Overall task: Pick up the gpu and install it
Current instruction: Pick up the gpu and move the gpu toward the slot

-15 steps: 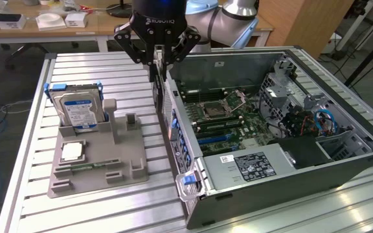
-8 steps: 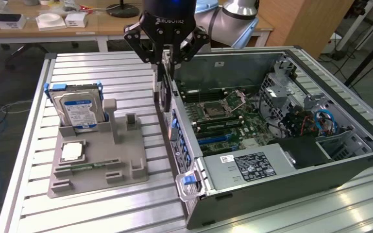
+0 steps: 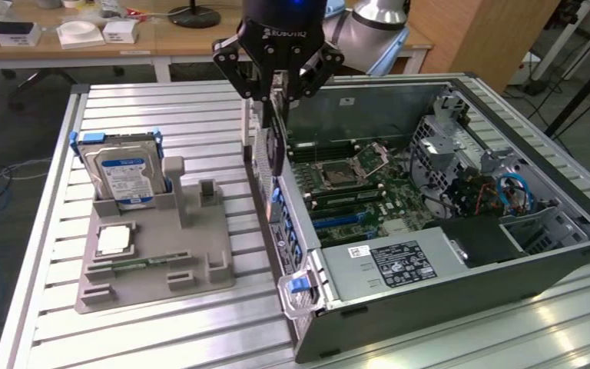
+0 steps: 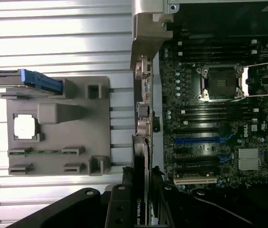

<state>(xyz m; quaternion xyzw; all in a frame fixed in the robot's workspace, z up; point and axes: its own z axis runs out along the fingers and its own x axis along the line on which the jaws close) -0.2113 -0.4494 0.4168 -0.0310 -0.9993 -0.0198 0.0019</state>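
- The end effector [image 3: 277,86] is seen at the upper centre of the exterior view, closed on the gpu [image 3: 270,138].
- The gpu is held upright and edge-on over the left wall of the open case [image 3: 541,261], beside the motherboard [image 3: 367,192].
- Whether the card touches that wall cannot be told.
- In the wrist view, the gpu [image 4: 141,183] is clamped between dark fingers [image 4: 119,209].
- A hard drive [image 3: 120,173] is stood in a grey holder [image 3: 162,269] on the worktop [image 3: 151,108], at the left of the exterior view, well apart from the gpu.

Holder [image 3: 208,270] was grey; hard drive [image 3: 126,178] silver, blue-labelled; gripper [image 3: 277,96] and gpu [image 3: 271,127] black; motherboard [image 3: 372,196] dark green (slots [image 3: 336,221] blue).
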